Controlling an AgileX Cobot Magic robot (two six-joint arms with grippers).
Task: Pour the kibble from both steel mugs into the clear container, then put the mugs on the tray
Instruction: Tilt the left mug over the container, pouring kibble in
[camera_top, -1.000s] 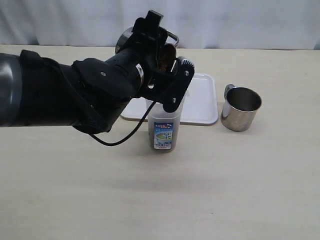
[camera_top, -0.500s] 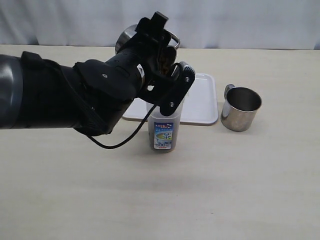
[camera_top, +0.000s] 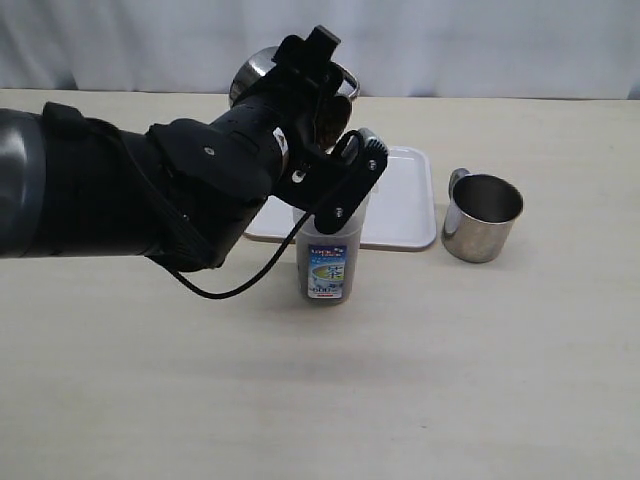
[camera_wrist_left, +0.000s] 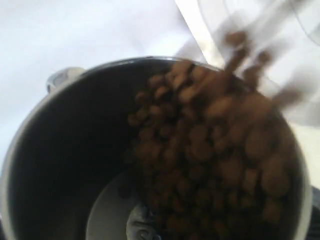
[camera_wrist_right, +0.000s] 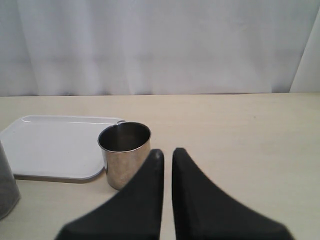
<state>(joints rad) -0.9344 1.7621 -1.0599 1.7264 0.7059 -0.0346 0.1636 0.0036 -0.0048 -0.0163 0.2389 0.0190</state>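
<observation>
Over the clear container (camera_top: 330, 262) | pours kibble (camera_wrist_left: 210, 150) from steel mug (camera_wrist_left: 55, 160) pinched in left gripper (camera_top: 325, 112) | next likely needs steeper tilt to empty.

Pale beige table (camera_top: 470, 380) fills most of the frame. Sitting on it: a white tray (camera_top: 402, 210) near center, the clear container (camera_top: 327, 262) just below it in frame, and one steel mug (camera_top: 481, 218) right of the tray.
</observation>
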